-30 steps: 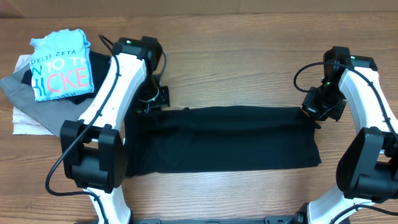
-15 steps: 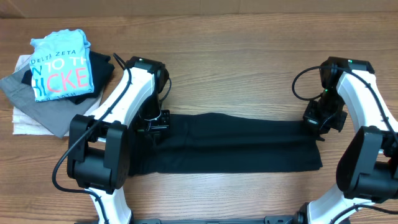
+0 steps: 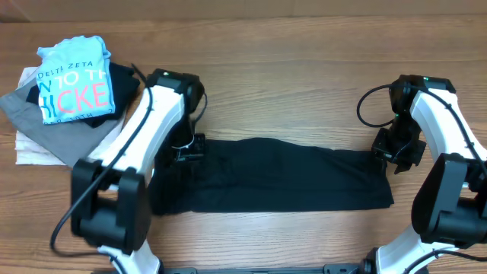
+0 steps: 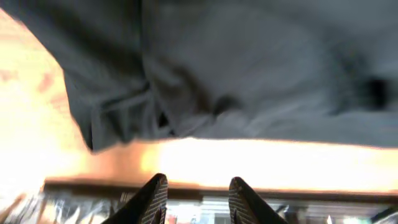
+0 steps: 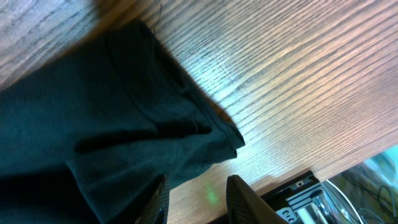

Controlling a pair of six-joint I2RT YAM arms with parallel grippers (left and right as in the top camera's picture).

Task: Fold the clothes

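Flanking the black garment [image 3: 274, 176] lying as a long strip across my worktop [image 3: 289, 91] | left hand [image 4: 198, 182] at its left end, fingers apart, empty | right hand [image 5: 197, 180] at its right end, fingers apart, empty

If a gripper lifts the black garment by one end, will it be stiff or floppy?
Probably floppy: the black garment lies flat with soft wrinkles and a rumpled corner, so it should sag and unfold. It looks thin, so likely light. Pushed, it would probably bunch up on the wooden table rather than slide.
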